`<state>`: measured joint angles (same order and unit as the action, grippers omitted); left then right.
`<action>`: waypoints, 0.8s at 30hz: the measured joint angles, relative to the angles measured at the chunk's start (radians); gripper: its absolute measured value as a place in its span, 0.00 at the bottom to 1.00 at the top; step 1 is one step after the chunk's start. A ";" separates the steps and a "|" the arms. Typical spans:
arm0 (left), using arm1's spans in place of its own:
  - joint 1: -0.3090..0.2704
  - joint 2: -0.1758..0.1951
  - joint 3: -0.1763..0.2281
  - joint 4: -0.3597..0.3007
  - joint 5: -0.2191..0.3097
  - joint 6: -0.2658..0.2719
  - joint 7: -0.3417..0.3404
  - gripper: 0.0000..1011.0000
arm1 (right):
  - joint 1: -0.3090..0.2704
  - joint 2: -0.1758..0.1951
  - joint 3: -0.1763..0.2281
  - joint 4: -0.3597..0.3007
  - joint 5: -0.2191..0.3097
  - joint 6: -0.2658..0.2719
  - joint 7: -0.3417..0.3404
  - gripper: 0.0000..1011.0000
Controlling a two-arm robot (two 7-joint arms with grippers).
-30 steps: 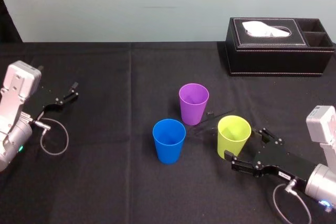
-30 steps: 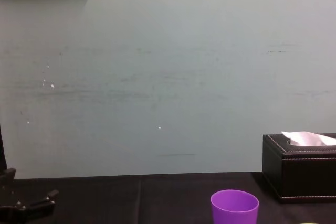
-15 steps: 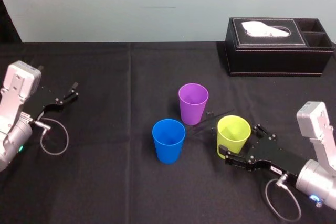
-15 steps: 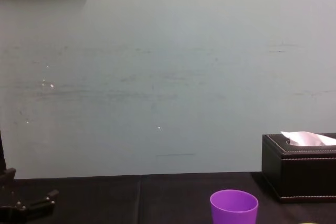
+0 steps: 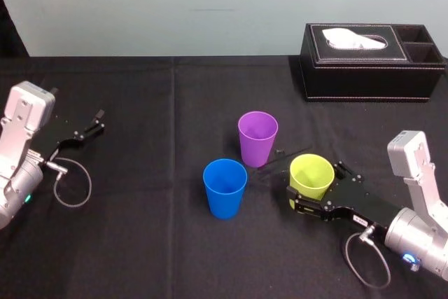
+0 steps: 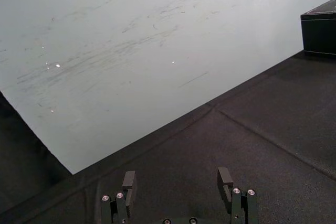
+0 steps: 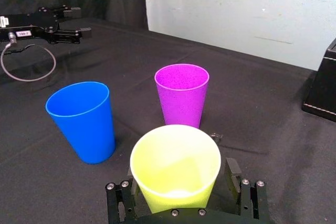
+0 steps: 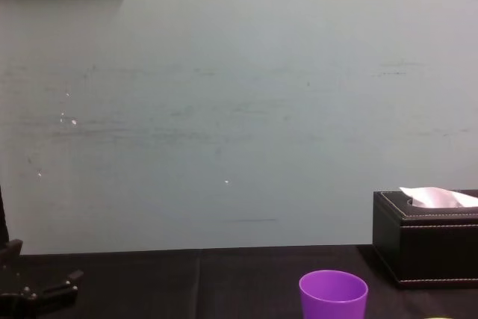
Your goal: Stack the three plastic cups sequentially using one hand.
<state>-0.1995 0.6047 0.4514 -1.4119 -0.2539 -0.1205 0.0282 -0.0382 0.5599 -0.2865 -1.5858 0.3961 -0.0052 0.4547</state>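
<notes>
- While the right gripper [image 5: 315,188] is lying low over the desk [image 5: 140,243] on the right side, its fingers [image 7: 230,171] are standing apart on either side of the yellow cup [image 5: 312,175], with a gap showing beside one of them.
- The yellow cup is standing upright on the desk, mouth up.
- The purple cup [image 5: 257,138] is standing upright behind and to the left of it, near but not touching.
- The blue cup [image 5: 225,188] is standing upright to the left of the yellow cup and in front of the purple one, apart from both.
- The left gripper [image 5: 99,121] is held above the desk's left side, well apart from the cups, with its fingers [image 6: 128,179] spread.
- A tissue box [image 5: 371,68] is sitting at the back right.
</notes>
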 joint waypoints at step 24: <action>0.000 0.000 0.000 0.000 0.000 0.000 0.000 1.00 | -0.006 0.005 0.003 -0.007 0.002 -0.001 0.000 0.73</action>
<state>-0.1995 0.6047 0.4514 -1.4120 -0.2539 -0.1205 0.0283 -0.0447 0.5651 -0.2839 -1.5926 0.3986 -0.0063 0.4548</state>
